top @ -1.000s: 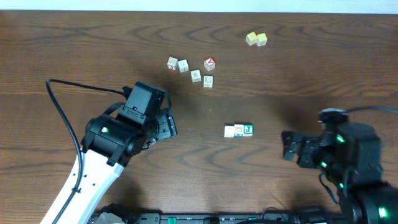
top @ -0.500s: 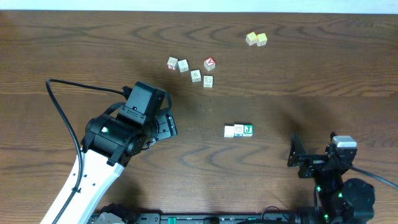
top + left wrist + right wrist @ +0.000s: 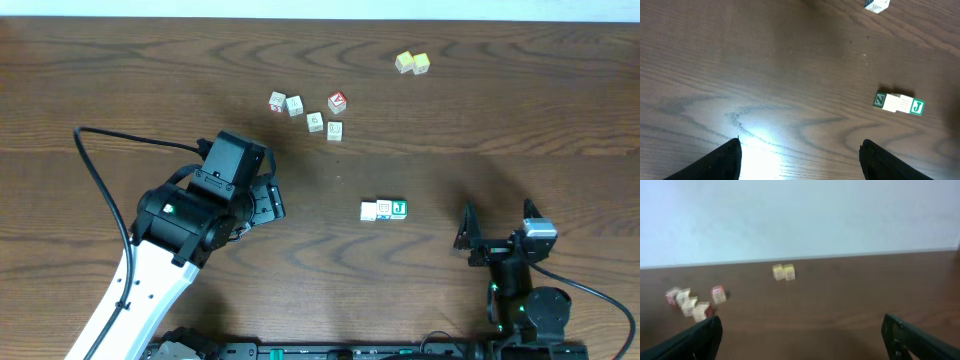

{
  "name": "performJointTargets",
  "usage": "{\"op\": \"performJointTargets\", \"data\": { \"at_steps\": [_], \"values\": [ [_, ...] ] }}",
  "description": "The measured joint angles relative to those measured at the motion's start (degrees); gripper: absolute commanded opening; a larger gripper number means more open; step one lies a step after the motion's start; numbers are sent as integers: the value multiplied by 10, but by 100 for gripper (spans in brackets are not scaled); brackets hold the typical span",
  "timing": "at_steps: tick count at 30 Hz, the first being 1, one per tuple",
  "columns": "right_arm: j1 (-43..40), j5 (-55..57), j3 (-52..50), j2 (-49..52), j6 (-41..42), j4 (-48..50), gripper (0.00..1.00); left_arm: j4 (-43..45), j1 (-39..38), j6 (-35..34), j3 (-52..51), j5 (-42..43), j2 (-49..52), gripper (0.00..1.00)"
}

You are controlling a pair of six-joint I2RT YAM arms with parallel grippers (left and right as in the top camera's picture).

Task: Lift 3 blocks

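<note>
The left gripper (image 3: 800, 152) has its two fingers spread wide. Nothing is between them, only bare table (image 3: 740, 75) right under it.

A little way ahead of it, off to its right side, sit the 3 blocks (image 3: 899, 103). They lie flat on the table in a short row, side by side and touching. One end block shows a green J. Farther ahead, at the edge of this gripper's view, is one more pale cube (image 3: 877, 4).

The right gripper (image 3: 497, 237) is spread wide too and holds nothing. The 3 blocks are not in its own view. From above they lie between the two grippers, apart from both. Far ahead of the right gripper are the red-faced cube (image 3: 718, 294) with pale cubes by it on its left, and the two yellow cubes (image 3: 783, 272) near the table's far edge.

The blocks look like small wooden cubes, so I think they are light and hard. They will not squash. Their smooth sides may slip. I would pinch the row at its two ends, low down, so all three press together. If the squeeze is crooked, the middle one could pop out.
</note>
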Motion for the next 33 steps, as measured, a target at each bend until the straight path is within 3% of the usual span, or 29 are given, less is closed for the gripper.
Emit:
{"op": "performJointTargets", "data": {
  "at_steps": [33],
  "values": [
    [-20,2,-34,0,-26,8,99,0,0,0,0,0,0,76]
  ]
}}
